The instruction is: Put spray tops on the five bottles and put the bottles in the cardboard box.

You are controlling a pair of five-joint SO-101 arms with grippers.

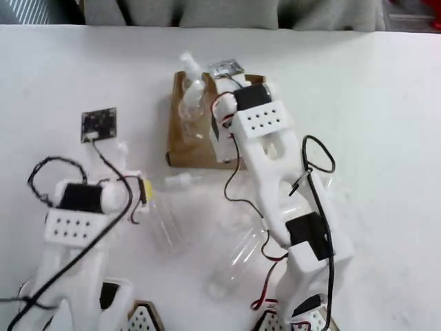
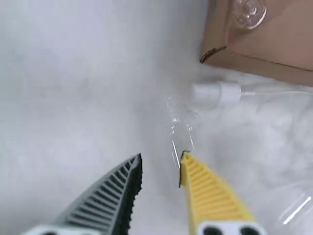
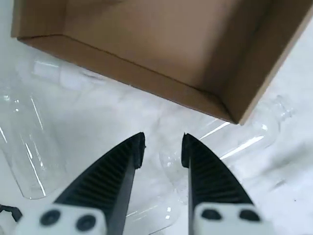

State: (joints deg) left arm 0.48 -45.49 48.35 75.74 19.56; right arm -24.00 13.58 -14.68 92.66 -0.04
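Left pincer (image 2: 161,161) open, empty, near the loose spray top (image 2: 215,93); right pincer (image 3: 163,144) open beside the cardboard box (image 3: 146,49). That clear bottle (image 3: 244,134) could roll across the tabletop (image 3: 288,186) if nudged.

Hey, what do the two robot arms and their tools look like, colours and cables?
Both arms are white plastic with black motor blocks and panels of small round holes. The left arm trails black cables, the right arm black and red ones. The left tool has one grey and one yellow ribbed finger; the right tool has two black ribbed fingers.
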